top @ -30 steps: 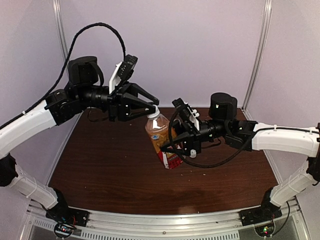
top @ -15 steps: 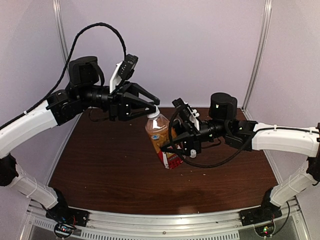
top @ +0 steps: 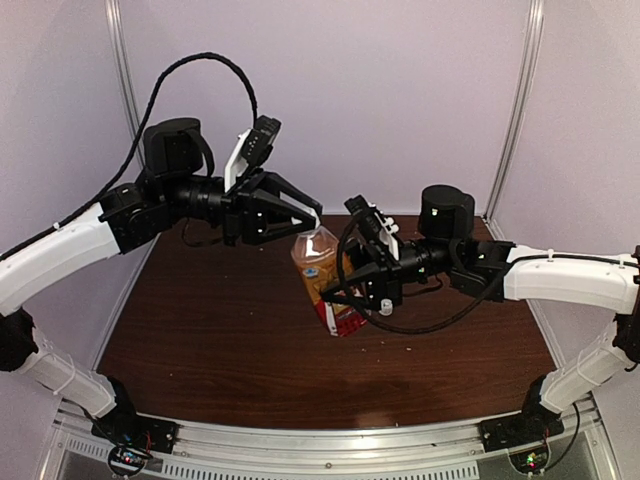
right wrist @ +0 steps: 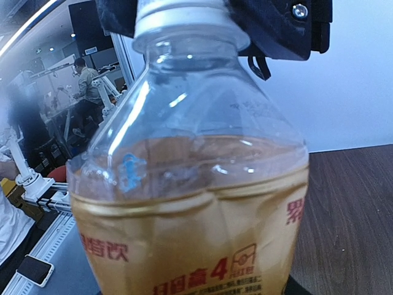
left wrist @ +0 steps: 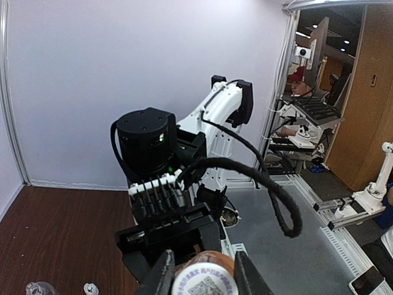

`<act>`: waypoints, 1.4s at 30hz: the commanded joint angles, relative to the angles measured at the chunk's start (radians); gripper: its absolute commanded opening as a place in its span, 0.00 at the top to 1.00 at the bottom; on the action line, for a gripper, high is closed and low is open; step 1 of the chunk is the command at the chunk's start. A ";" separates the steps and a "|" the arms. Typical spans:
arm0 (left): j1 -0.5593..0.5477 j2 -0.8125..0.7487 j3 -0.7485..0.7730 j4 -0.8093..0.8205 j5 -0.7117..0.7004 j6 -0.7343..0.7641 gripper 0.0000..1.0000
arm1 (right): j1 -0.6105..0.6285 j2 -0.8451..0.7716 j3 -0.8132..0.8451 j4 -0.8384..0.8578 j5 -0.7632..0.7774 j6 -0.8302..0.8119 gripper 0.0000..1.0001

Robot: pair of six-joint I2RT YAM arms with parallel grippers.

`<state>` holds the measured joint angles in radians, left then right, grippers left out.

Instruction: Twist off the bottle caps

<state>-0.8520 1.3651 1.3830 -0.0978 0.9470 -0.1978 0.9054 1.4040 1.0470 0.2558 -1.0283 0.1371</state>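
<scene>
My right pincer (top: 347, 290) clamps the tilted amber-filled plastic bottle (top: 315, 262) steady, so my left pincer (top: 313, 215), closed on its round white plastic cap (left wrist: 205, 284), can twist.

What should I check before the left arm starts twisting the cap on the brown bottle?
1. Left pincer closed on the cap: ok.
2. Right pincer clamping the amber bottle by its body: ok.
3. Cap seated on the neck: ok.
4. Fill level well below the neck: ok.
5. Cap already loosened: cannot tell.
</scene>
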 commanded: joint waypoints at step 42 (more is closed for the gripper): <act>0.083 -0.096 -0.001 0.007 -0.135 -0.040 0.26 | -0.015 -0.040 -0.001 -0.075 0.158 -0.137 0.56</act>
<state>-0.7906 1.2793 1.4170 -0.2142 0.5194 -0.2733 0.8989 1.3781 1.0405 0.1295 -0.7227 -0.0174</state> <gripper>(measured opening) 0.743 0.510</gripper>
